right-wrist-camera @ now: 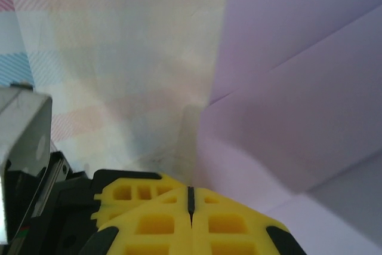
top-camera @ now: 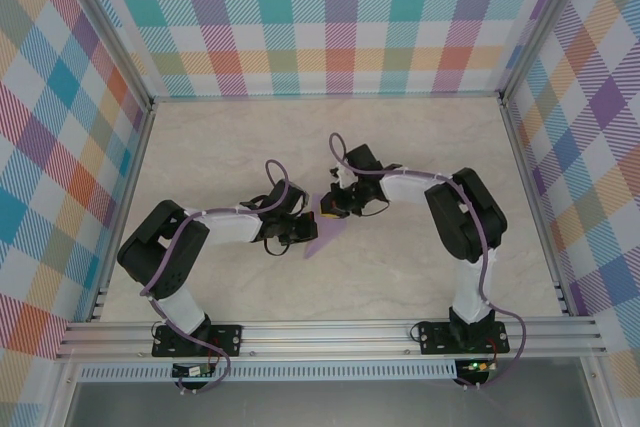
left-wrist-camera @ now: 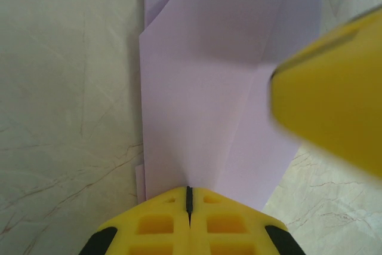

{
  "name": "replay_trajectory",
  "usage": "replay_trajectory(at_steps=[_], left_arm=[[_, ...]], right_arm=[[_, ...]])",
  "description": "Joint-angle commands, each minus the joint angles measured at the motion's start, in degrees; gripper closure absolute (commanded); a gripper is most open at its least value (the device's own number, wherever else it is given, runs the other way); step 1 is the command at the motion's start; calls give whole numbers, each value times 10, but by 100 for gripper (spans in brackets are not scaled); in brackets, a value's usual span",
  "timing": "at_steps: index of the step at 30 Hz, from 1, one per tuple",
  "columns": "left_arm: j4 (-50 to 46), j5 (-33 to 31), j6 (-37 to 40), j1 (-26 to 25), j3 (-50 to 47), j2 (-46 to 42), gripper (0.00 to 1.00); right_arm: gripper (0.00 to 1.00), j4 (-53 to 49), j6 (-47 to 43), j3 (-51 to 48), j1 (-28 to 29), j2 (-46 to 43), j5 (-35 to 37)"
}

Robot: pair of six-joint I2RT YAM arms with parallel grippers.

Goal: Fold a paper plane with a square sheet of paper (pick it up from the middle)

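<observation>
The left gripper point(left-wrist-camera: 188, 196) is clenched, its two yellow fingertips meeting along a thin dark seam with nothing visible between them. They sit right at the near edge of the lavender paper point(left-wrist-camera: 209, 111), which runs up to and seemingly under them, so it looks pinned rather than pinched, though I cannot tell for sure. The right gripper point(right-wrist-camera: 190, 198) is clenched the same way, empty by the look of it, with its tips at the left border of the paper. In the left wrist view one of its fingers point(left-wrist-camera: 334, 106) hangs blurred over the paper's right side. The paper lies flat on the marbled table point(top-camera: 420, 147), between the two wrists near the middle. It is already partly folded: slanted flaps overlap and a narrow strip of a lower layer shows along one edge. It should handle as very light, thin and limp. It will likely skate on the smooth tabletop if pushed from one side only, and any stray pinch would probably leave a lasting crease. The doubled layers are likely a little stiffer than single sheet. A sensible hold is a shallow pinch on a free flap edge while the other tip presses a layered area to keep it from sliding.
</observation>
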Motion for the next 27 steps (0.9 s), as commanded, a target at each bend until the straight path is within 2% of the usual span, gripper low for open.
replay_trajectory(at_steps=[1, 10, 18, 22, 27], left_arm=[[-93, -43, -3, -5, -26, 20, 100], [-72, -26, -13, -5, -29, 13, 100], [-39, 9, -26, -5, -13, -50, 100], [10, 51, -34, -5, -10, -88, 89], [13, 68, -47, -4, -6, -75, 87]], right_arm=[[100, 18, 17, -1, 1, 22, -22], [100, -1, 7, -19, 1, 50, 17], [100, -12, 3, -21, 1, 68, 49], [100, -24, -2, -18, 1, 72, 62], [100, -35, -4, -8, 1, 81, 63]])
